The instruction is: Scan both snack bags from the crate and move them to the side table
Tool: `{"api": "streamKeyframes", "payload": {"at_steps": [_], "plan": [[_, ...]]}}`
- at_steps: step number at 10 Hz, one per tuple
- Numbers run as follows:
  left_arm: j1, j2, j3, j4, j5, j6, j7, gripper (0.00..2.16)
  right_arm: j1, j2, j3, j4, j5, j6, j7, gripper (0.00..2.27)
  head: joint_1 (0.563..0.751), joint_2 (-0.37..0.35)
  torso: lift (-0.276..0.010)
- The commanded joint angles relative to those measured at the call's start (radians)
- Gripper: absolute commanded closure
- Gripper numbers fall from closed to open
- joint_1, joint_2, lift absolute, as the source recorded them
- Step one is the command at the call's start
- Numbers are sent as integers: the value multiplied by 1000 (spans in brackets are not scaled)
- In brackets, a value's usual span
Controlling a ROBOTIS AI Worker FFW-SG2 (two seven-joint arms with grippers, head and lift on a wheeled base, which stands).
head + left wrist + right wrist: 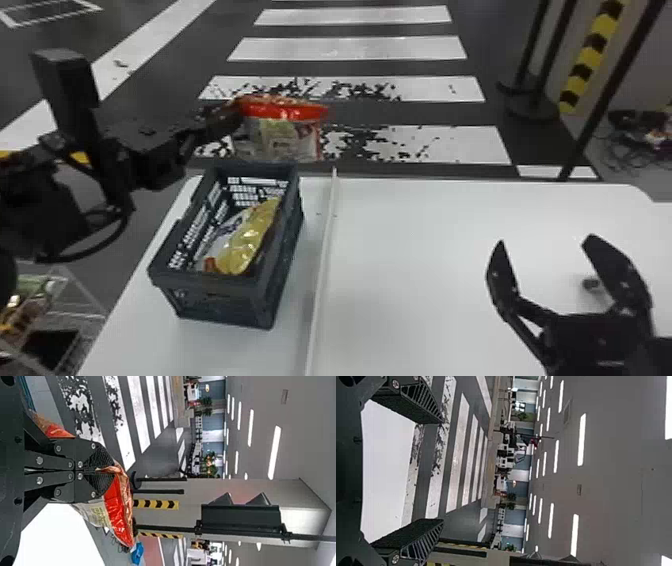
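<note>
Bag point(285, 131) hangs from left hand point(239, 111) near crate's far rim point(260, 169).

Black is worn by both the left tool point(239, 111) and the right tool point(546, 240). At the left tool, the held snack bag point(282, 135) is banded in glossy red over a greyish body marked with yellow-green. Nearer than that tool, the dark blue-grey crate point(212, 290) is patterned with gridded openings; the crated snack bag point(245, 242) is coloured shiny yellow-gold. Below the right tool, the surface point(425, 250) is coloured white. Beyond both tools, the dark grey floor point(350, 30) is striped white, the nearer stripes point(435, 145) blotched black.
</note>
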Motion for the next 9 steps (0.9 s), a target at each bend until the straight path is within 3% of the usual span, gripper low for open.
{"api": "streamKeyframes", "payload": {"at_steps": [1,5,9], "plan": [[-5,7,-30,-15,0,0,-5,2064,7,1,-22,0,-7,-5,-3,107,668,68,-95],[-32,7,-115,-38,-3,-3,-25,2064,8,9,-43,0,-9,-5,-10,107,675,-3,-95],[-94,-9,-273,-38,-35,-3,-34,2064,2,19,-69,6,-20,-2,-11,107,687,-89,-95]]}}
